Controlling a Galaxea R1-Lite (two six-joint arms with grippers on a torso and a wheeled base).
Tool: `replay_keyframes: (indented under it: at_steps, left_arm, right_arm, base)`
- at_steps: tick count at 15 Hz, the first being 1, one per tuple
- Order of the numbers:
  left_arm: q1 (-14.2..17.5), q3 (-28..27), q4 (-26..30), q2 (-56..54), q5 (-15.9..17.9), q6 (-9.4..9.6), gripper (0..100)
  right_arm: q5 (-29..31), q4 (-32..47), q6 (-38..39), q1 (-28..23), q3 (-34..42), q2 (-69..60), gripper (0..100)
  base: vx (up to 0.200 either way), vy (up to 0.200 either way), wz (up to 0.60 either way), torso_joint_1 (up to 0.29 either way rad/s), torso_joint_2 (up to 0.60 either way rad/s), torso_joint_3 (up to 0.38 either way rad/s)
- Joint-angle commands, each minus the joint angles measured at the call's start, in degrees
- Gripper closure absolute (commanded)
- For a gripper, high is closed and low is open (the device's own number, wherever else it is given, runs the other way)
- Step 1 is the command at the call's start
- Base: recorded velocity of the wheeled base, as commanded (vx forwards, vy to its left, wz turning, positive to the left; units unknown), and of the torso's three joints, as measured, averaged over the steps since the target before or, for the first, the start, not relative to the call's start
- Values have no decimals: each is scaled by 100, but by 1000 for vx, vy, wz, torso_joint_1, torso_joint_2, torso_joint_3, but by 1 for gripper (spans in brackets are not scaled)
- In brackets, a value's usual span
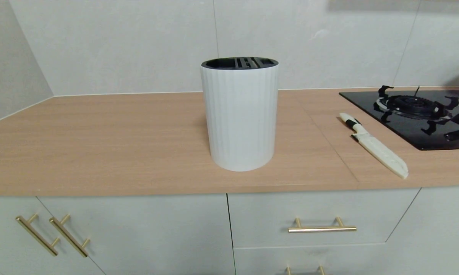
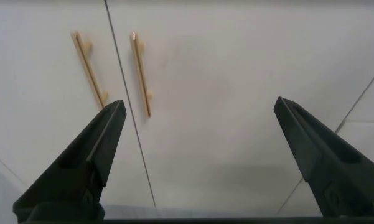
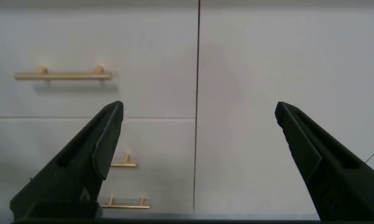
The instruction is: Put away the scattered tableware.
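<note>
A white ribbed knife holder [image 1: 240, 114] with a black slotted top stands upright in the middle of the wooden countertop [image 1: 99, 141]. To its right a cream knife [image 1: 373, 145] with a black band on its handle lies flat near the counter's front edge, blade toward the front. My left gripper [image 2: 199, 109] is open, facing white cabinet doors with gold handles [image 2: 140, 71], nothing between its fingers. My right gripper [image 3: 199, 112] is open too, facing drawer fronts with a gold handle [image 3: 63, 75], and holds nothing.
A black gas hob [image 1: 420, 114] with burner grates sits at the counter's right end, close behind the knife. Grey tiled walls close the back and left. Below the counter are cabinet doors [image 1: 53, 235] and drawers [image 1: 322, 228] with gold handles.
</note>
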State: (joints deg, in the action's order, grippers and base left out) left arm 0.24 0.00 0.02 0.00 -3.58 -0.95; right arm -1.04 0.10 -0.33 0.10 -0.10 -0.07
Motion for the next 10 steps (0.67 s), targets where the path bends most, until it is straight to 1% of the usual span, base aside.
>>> replay_keyframes:
  at_steps: [1,6,10]
  left_arm:
    - [2,0,-2,0,-2,-2,0]
    - [2,0,-2,0,-2,-2,0]
    - [2,0,-2,0,-2,-2,0]
  right_arm:
    - [-2,-1,-2,-1,1,7,0]
    - [-2,-1,-2,-1,10,7,0]
    - [-2,-1,-2,8,1,7,0]
  base:
    - [0,0,0,139,-466,-325]
    - [0,0,0,161,-471,-316]
    - [0,0,0,188,-492,-303]
